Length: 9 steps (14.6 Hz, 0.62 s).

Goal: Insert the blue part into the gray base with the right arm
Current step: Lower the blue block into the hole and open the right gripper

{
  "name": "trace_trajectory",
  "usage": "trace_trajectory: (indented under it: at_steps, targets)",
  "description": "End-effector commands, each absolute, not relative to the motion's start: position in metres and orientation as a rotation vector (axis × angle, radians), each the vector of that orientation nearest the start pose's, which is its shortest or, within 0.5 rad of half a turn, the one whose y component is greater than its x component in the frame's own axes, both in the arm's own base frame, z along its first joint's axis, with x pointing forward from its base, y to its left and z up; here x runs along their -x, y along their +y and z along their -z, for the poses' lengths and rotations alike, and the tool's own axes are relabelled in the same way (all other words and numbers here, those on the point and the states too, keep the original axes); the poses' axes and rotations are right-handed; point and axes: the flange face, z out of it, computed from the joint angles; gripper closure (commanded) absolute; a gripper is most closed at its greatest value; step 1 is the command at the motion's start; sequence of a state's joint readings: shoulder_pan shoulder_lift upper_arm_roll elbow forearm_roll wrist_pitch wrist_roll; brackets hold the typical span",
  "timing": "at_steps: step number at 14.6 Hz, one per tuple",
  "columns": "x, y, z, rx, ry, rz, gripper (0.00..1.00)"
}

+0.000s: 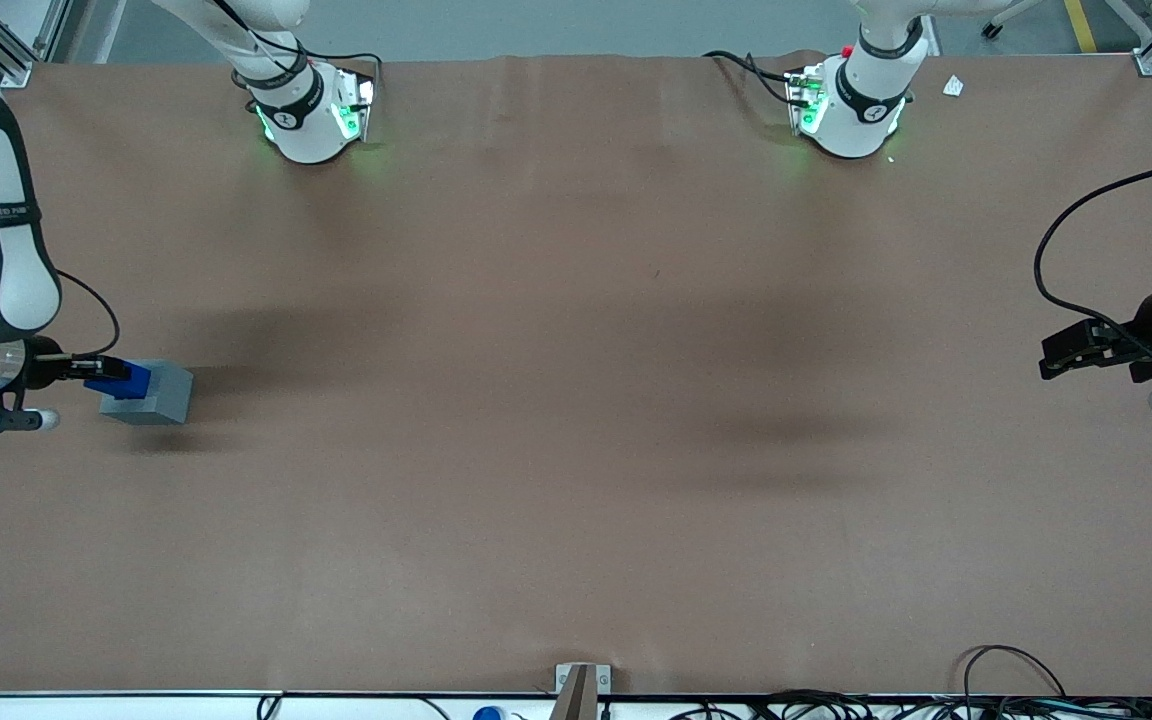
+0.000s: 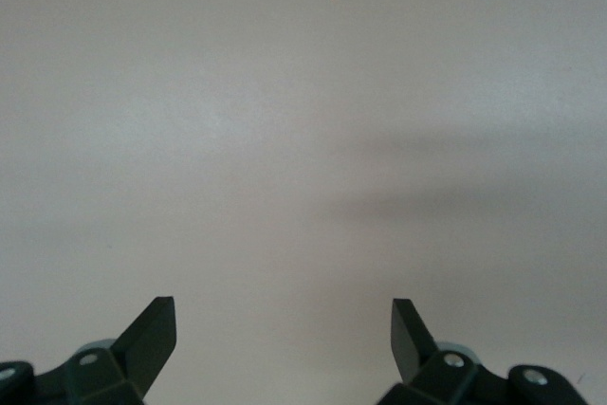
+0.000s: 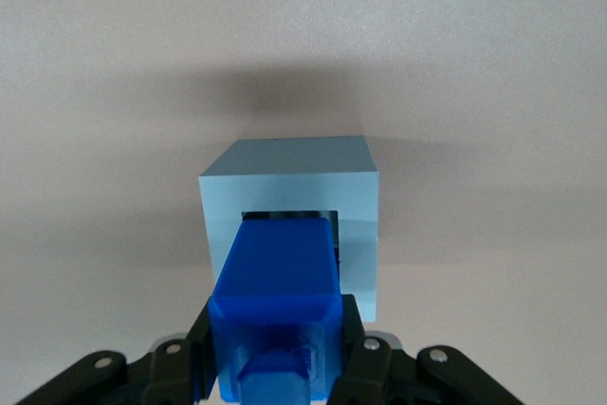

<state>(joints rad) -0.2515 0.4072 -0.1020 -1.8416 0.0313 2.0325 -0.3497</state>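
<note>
The gray base stands on the brown table at the working arm's end. In the right wrist view the gray base shows its square recess. My right gripper is shut on the blue part and holds it right over the base's top. In the right wrist view the blue part sits clamped between the black fingers, and its lower end reaches the mouth of the recess. I cannot tell how deep it sits.
The brown table stretches wide toward the parked arm's end. Two white arm bases stand at the table's edge farthest from the front camera. Cables lie along the near edge.
</note>
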Motion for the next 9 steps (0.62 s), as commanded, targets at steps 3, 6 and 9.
trace_trajectory:
  at_steps: [3, 6, 9]
  targets:
    - [-0.5861, -0.215, -0.2846, 3.08, 0.002, -0.296, 0.95]
    - [-0.5879, -0.2167, -0.2809, 3.082, 0.002, -0.3, 0.91]
    - [-0.5877, -0.2166, -0.278, 3.08, 0.01, -0.306, 0.01]
